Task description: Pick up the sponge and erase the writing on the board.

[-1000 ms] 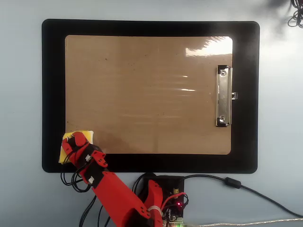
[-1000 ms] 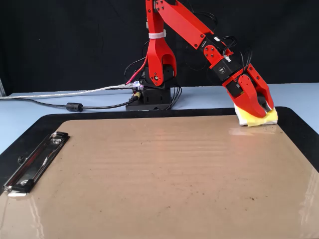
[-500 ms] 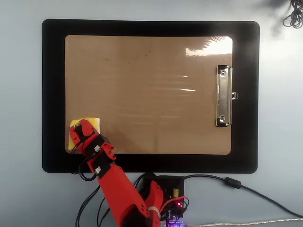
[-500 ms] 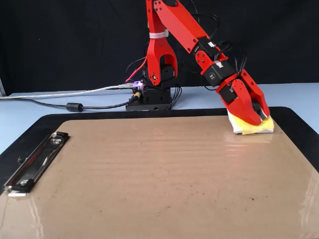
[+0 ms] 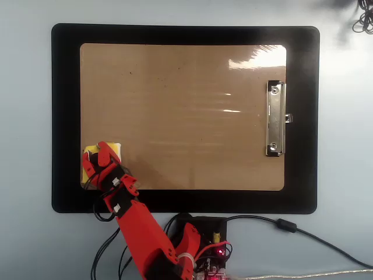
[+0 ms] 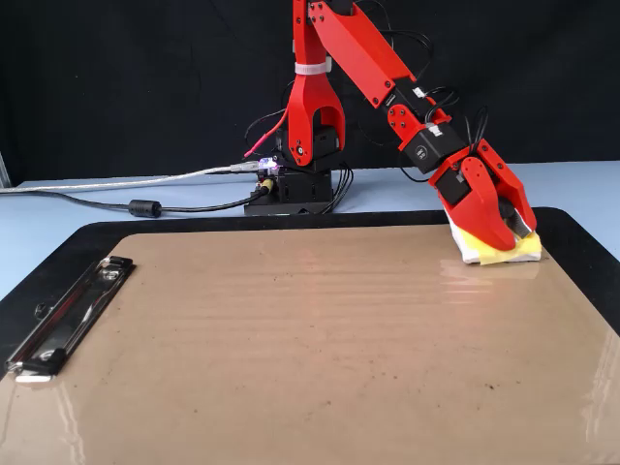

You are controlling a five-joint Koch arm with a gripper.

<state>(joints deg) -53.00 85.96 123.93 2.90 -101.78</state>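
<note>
Gripper (image 6: pixel 506 231) clamps soft yellow sponge (image 6: pixel 515 251) on glossy board (image 6: pixel 310 349).

From above we see the red arm (image 5: pixel 137 227) reach up from the bottom. Its fingers (image 5: pixel 100 158) sit on the yellow sponge (image 5: pixel 91 151) at the left edge of the brown board (image 5: pixel 180 111). The board lies on a black mat (image 5: pixel 64 105) on the desk (image 5: pixel 26 140).
</note>
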